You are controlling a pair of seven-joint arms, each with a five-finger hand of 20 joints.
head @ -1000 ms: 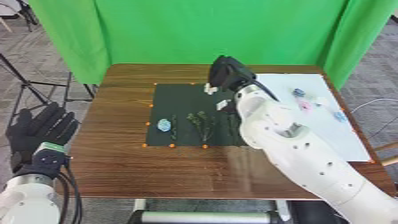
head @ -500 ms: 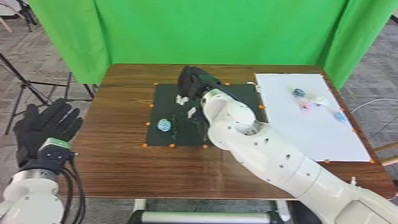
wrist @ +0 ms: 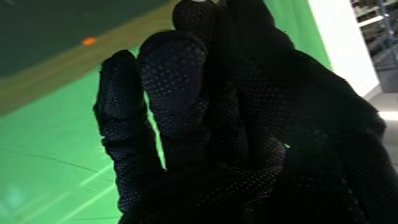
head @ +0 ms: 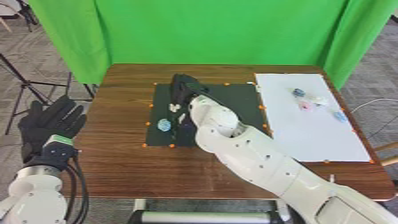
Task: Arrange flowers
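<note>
My right hand (head: 185, 89) is over the upper left of the dark mat (head: 240, 95), its fingers relaxed. White pieces show at its fingertips, and a blue flower (head: 164, 125) is farther down the mat. Part of another pale piece (head: 182, 118) shows along the right arm's edge. The arm hides the mat's middle. In the right wrist view, my right hand (wrist: 222, 125) has its fingers extended, with a tiny white spot at one fingertip. My left hand (head: 51, 122) stays off the table's left side, fingers straight and spread.
To the right, a white sheet (head: 306, 137) holds a dark blue flower (head: 298, 92), a pink flower (head: 306, 106), a white one (head: 321, 100) and a light blue one (head: 339, 116). Orange markers dot both areas' edges. A green curtain (head: 213, 30) hangs behind the table.
My right hand has moved left across the dark mat and slightly toward the robot. The green stems seen earlier are now behind the arm. My left hand has shifted slightly.
</note>
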